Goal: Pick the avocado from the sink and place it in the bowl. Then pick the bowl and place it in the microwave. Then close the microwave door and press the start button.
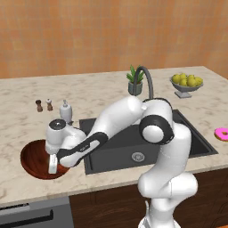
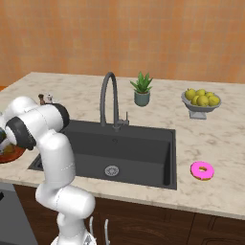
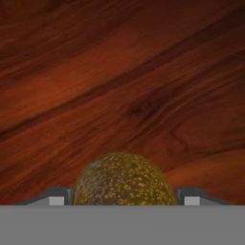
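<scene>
The avocado sat between the two fingertips of the gripper, which hung low inside the bowl, wood grain close beyond it. The jaws stood wide, a fingertip showing on either side of the fruit with a little gap; whether they pressed on it or had let it go could not be told.

The main risk, by judgement, was the fruit rolling once freed: an egg shape on a shallow curved floor could run toward the rim, and a fingertip that brushed it on the way up could tip it out. A lift that caught the bowl's near wall might also drag the bowl along the counter.

Straight above the gripper the space looked free. Just behind it, beyond the bowl's rim, stood a soap dispenser and two small shakers. On the arm's side, close to the bowl, lay the edge of the sink. On the near side the counter's front edge ran just below the bowl, leaving little room there.
</scene>
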